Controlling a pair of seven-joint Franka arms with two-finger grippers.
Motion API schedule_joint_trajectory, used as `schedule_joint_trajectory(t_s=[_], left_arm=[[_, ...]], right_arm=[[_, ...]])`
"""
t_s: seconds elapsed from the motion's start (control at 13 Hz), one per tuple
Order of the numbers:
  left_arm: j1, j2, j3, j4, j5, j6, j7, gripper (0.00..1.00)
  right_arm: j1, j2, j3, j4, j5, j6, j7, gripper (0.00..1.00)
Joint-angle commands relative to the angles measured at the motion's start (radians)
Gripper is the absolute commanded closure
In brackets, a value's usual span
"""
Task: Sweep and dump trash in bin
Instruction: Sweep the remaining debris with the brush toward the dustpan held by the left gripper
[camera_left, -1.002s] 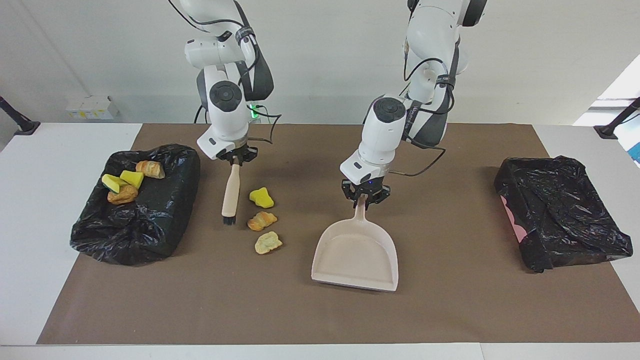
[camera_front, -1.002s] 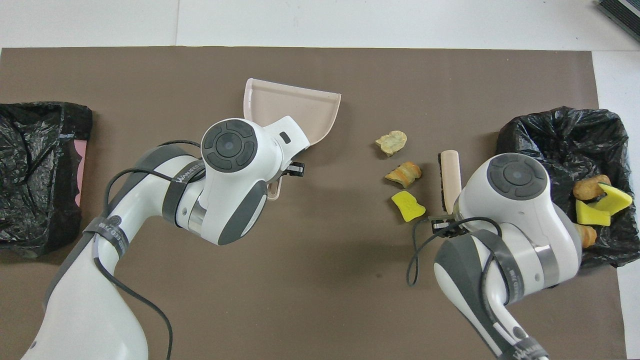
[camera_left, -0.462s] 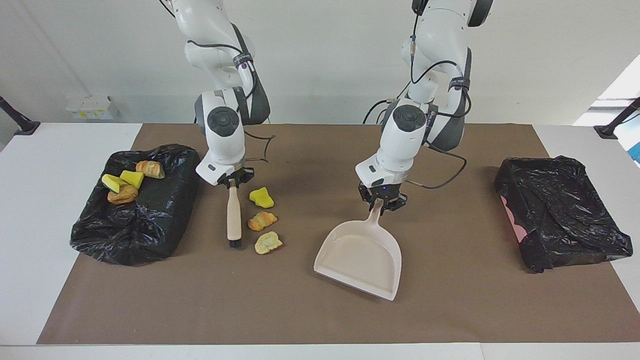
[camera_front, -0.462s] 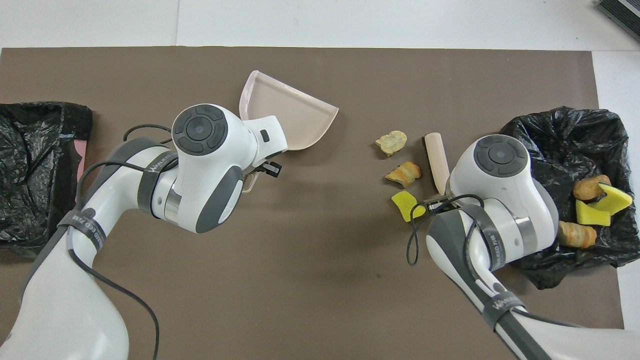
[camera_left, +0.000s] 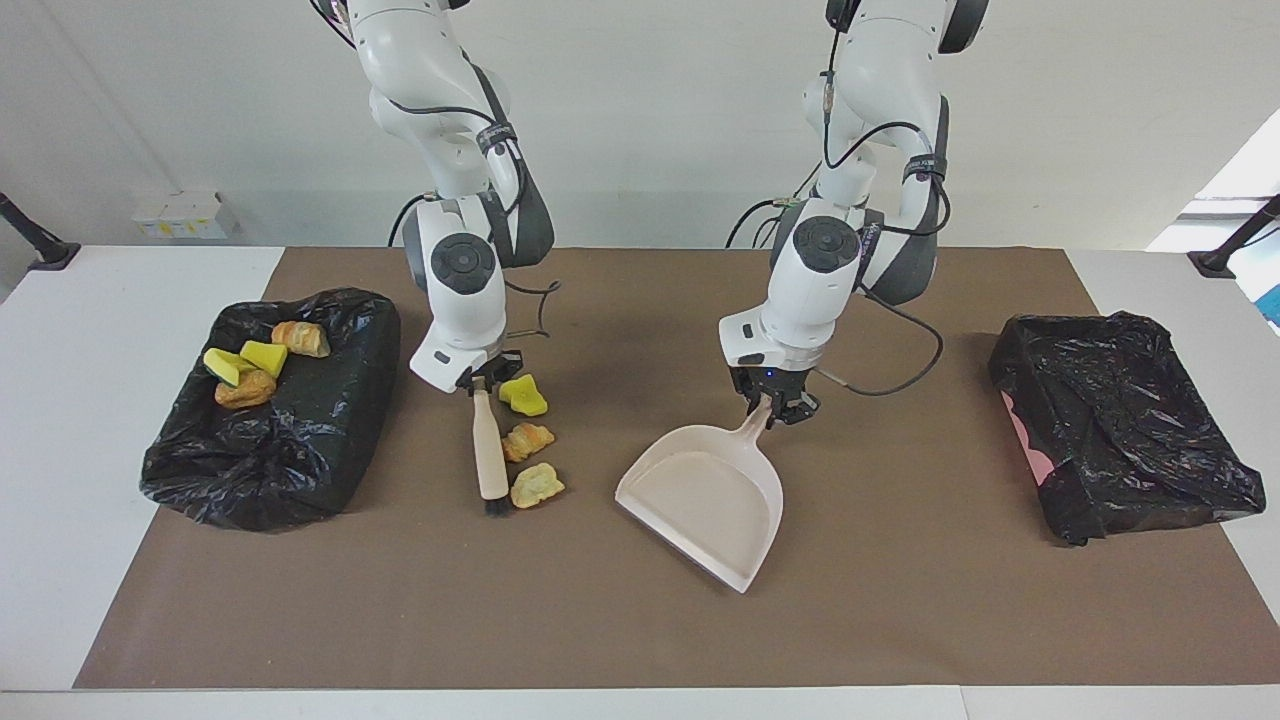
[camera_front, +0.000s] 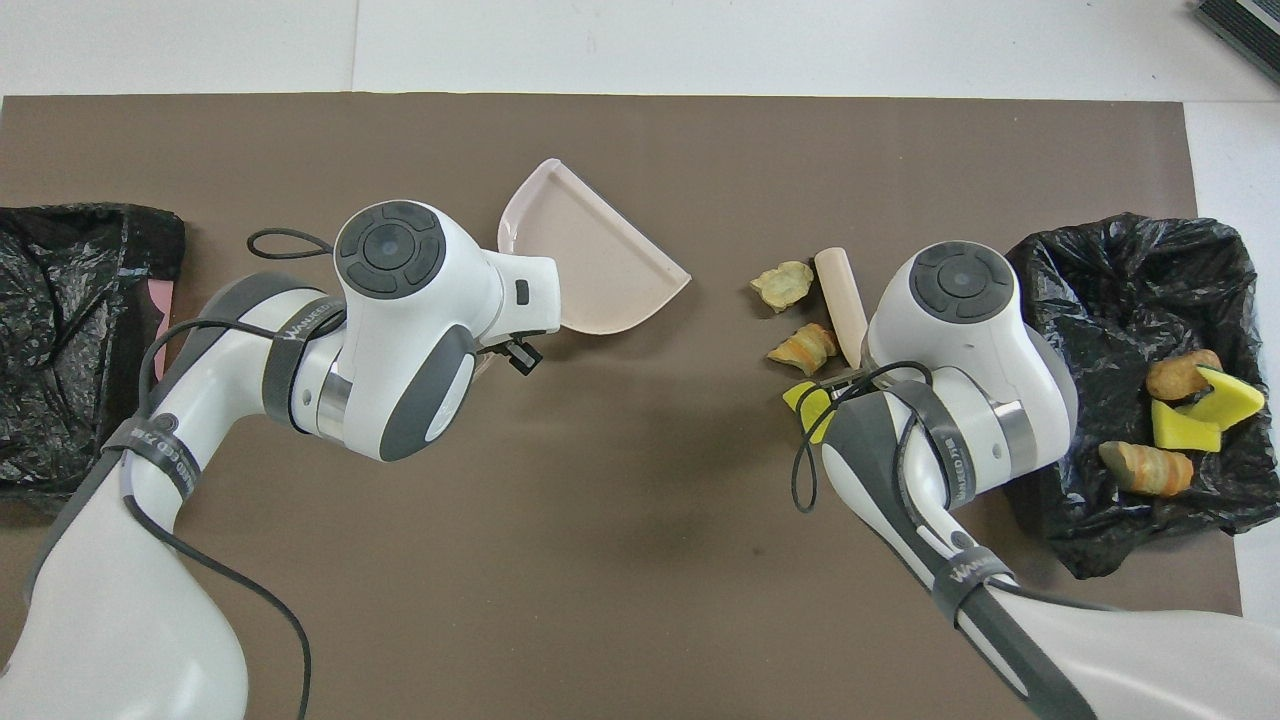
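Three pieces of trash lie on the brown mat: a yellow chunk (camera_left: 524, 395) (camera_front: 808, 405), a croissant bit (camera_left: 527, 440) (camera_front: 802, 345) and a pale bread bit (camera_left: 537, 485) (camera_front: 782, 283). My right gripper (camera_left: 480, 378) is shut on the beige brush (camera_left: 489, 450) (camera_front: 840, 300), which lies against these pieces on their side toward the right arm's end. My left gripper (camera_left: 770, 405) is shut on the handle of the beige dustpan (camera_left: 700, 500) (camera_front: 590, 265), whose mouth is turned toward the trash. Several more pieces (camera_left: 262, 356) (camera_front: 1180, 375) rest in the black-lined bin (camera_left: 270, 440) (camera_front: 1130, 270).
A second black-lined bin (camera_left: 1120, 435) (camera_front: 70, 340) sits at the left arm's end of the table, with a pink edge showing. The brown mat (camera_left: 640, 630) covers the working area, and white table borders it.
The right gripper carried the brush toward the left arm's end until it met the three pieces. The left gripper swung the dustpan so that its mouth turned toward the trash.
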Motion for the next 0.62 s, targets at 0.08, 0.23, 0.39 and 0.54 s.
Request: schedule_joint_trajectory(t_s=[0.08,0.23,0.39,0.54], left_arm=[[0.021,-0.044,-0.002,-0.026,0.014,-0.089,0.254,1.00],[0.023,-0.055,-0.002,-0.037,0.016,-0.135,0.350,1.00],[0.024,-0.067,-0.002,-0.062,0.016,-0.143,0.383,1.00],[0.023,-0.079,-0.002,-0.083,0.026,-0.141,0.415,1.00]], right_arm=[[0.039,0.018,0.008,0.053,0.049,-0.052,-0.004,1.00],[0.065,0.022,0.008,0.056,0.092,-0.052,0.035,1.00],[0.101,0.028,0.008,0.056,0.115,-0.052,0.089,1.00],[0.148,0.028,0.008,0.058,0.198,-0.052,0.112,1.00]])
